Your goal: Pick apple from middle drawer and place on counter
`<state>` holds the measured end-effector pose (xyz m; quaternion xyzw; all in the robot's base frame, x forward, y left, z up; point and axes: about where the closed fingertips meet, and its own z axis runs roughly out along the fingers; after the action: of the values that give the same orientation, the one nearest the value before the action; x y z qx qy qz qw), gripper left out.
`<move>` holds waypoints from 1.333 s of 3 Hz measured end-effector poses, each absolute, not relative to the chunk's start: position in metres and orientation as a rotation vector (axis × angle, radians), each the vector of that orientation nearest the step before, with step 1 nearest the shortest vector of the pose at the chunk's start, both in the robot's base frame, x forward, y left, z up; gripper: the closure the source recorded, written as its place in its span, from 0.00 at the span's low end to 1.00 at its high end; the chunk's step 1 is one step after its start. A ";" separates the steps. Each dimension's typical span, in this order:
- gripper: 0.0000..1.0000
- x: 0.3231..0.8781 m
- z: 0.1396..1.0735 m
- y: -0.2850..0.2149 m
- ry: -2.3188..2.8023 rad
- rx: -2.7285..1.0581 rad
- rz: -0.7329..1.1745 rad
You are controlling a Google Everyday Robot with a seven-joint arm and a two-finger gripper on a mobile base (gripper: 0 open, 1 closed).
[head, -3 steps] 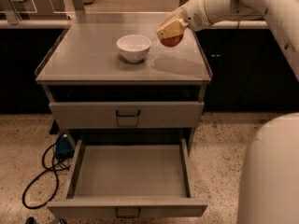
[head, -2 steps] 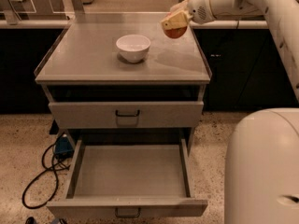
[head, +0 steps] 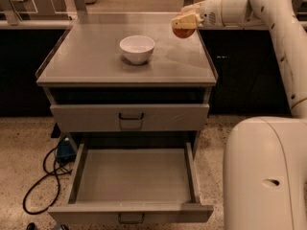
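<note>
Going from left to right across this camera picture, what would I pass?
Blue box on the floor → white bowl on the counter → the claw, shut on the apple, above the counter's far right part → the robot's white base.

The white arm (head: 280, 32) reaches in from the right. Its tool (head: 185, 22) is up over the far right corner of the grey counter (head: 91, 61). The tool is squeezed around the apple (head: 182, 32) and holds it in the air above the counter. A white bowl (head: 137, 49) sits near the middle of the counter, left of the apple. Under the counter a drawer front (head: 86, 119) with a black loop handle (head: 131, 116) is closed. Below it the middle drawer (head: 134, 176) is pulled out. A black cable (head: 36, 190) lies on the floor at the left
</note>
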<state>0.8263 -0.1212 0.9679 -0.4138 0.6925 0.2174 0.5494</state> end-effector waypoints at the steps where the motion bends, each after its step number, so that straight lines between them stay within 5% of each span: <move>1: 1.00 0.831 0.951 -0.131 1.675 -0.973 0.515; 4: 1.00 0.806 0.900 -0.168 1.909 -1.099 0.407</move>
<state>0.8057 -0.1685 0.9000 -0.4415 0.7671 0.1636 0.4358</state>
